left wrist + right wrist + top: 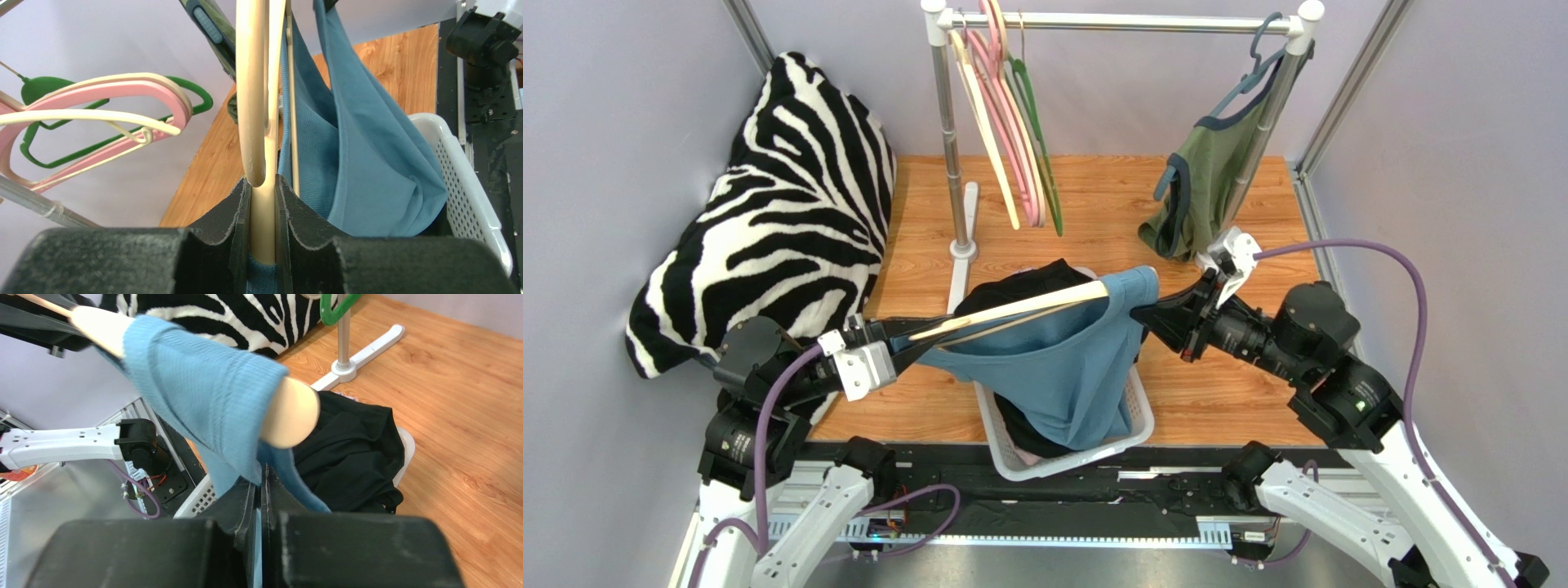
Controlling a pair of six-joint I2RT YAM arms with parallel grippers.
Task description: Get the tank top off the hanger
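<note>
A blue tank top [1063, 368] hangs on a cream wooden hanger [1026, 312] that lies almost level above the basket. My left gripper [901, 337] is shut on the hanger's left part; in the left wrist view the cream bar [264, 122] runs between the jaws of that gripper [264, 202], with the blue cloth [368, 171] to its right. My right gripper [1155, 312] is at the hanger's right end. In the right wrist view a blue strap [196, 386] wraps the rounded hanger tip [288, 413], and this gripper [263, 484] is shut on blue cloth just below it.
A white basket [1136, 429] with black clothes [350, 453] stands under the tank top. Behind it a clothes rail [1112, 21] carries pink, cream and green hangers [1014, 123] and a green top [1204, 184]. A zebra-striped pillow [768, 208] leans at the left wall.
</note>
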